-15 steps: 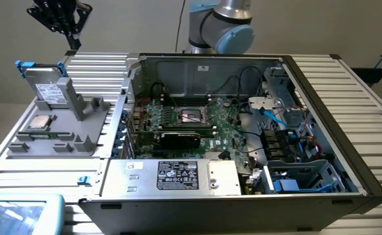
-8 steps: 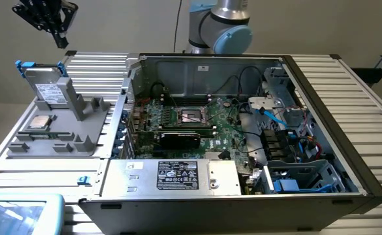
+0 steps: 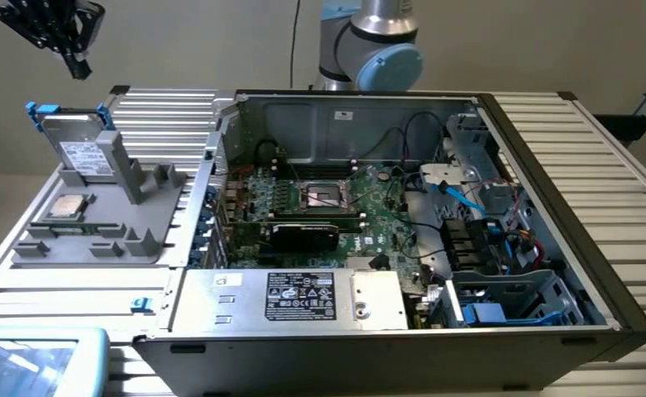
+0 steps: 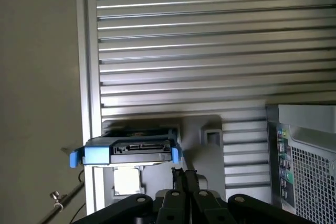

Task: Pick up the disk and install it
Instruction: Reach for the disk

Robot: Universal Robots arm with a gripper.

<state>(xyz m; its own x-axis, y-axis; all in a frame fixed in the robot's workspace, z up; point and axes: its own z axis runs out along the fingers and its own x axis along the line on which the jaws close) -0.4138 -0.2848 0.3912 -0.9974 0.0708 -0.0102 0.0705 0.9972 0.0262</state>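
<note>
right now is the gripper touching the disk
Apart. The exterior view shows the shut gripper hanging above the disk with bare wall between them; the disk stands upright in the grey holder.

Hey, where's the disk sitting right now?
The disk stands on end in the grey holder at the exterior view's left, beside the open computer case, with the small silver chip lying next to it.

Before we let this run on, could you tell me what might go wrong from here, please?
1. The fingers are shut above the disk; lowered like that, they could strike its top edge.
2. The disk stands upright in the grey holder; a knock might tip it.
</note>
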